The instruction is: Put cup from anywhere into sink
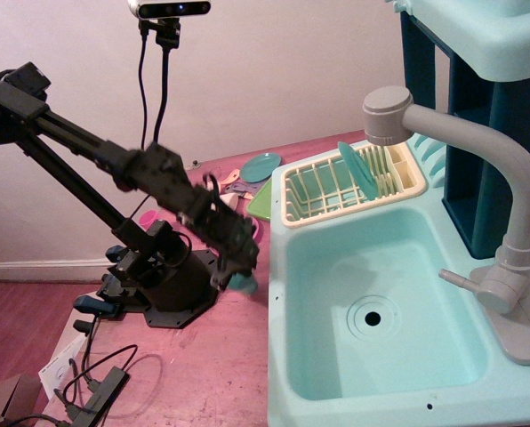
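The small teal cup (243,283) hangs in my gripper (237,275), lifted a little above the pink table, just left of the sink's left rim. The jaws are closed around the cup's upper part and hide it, and motion blur softens the view. The pale mint-green sink (336,356) with its round drain hole (372,317) fills the lower right. The black arm reaches in from the upper left.
A grey curved faucet (478,151) arches over the sink's right side. A cream dish rack (302,203) holding teal plates stands behind the basin. A teal plate (260,166), a green tray (260,205) and utensils lie on the table behind the arm. The arm's base (163,285) and cables (96,387) are at left.
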`<state>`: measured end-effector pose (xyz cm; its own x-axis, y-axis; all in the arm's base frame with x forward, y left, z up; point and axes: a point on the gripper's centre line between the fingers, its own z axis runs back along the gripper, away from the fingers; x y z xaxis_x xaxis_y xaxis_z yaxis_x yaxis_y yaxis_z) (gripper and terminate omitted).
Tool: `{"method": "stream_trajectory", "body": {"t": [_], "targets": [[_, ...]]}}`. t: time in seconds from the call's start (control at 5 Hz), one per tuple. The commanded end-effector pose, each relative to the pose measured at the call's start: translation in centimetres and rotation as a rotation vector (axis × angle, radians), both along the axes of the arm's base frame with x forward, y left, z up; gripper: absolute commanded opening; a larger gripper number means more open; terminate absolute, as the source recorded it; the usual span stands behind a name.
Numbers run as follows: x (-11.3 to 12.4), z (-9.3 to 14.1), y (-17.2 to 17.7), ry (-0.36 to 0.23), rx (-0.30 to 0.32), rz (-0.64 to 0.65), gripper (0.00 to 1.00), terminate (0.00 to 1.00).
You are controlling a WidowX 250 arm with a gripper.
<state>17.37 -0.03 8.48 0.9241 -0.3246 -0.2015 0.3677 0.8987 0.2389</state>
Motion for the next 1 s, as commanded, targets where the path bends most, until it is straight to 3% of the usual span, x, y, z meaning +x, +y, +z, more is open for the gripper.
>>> {"method": "stream_trajectory", "body": {"t": [0.0, 0.4, 0.6, 0.8], "targets": [[3.0, 5.2, 2.3, -0.056, 0.057, -0.048, 0.00, 0.00], [10.9, 9.7, 3.6, -0.168, 0.113, -0.188, 0.00, 0.00], [16.0, 11.2, 3.1, -0.202, 0.102, -0.304, 0.00, 0.00], [20.0, 10.7, 2.2, -0.224, 0.058, -0.384, 0.00, 0.00]]}}
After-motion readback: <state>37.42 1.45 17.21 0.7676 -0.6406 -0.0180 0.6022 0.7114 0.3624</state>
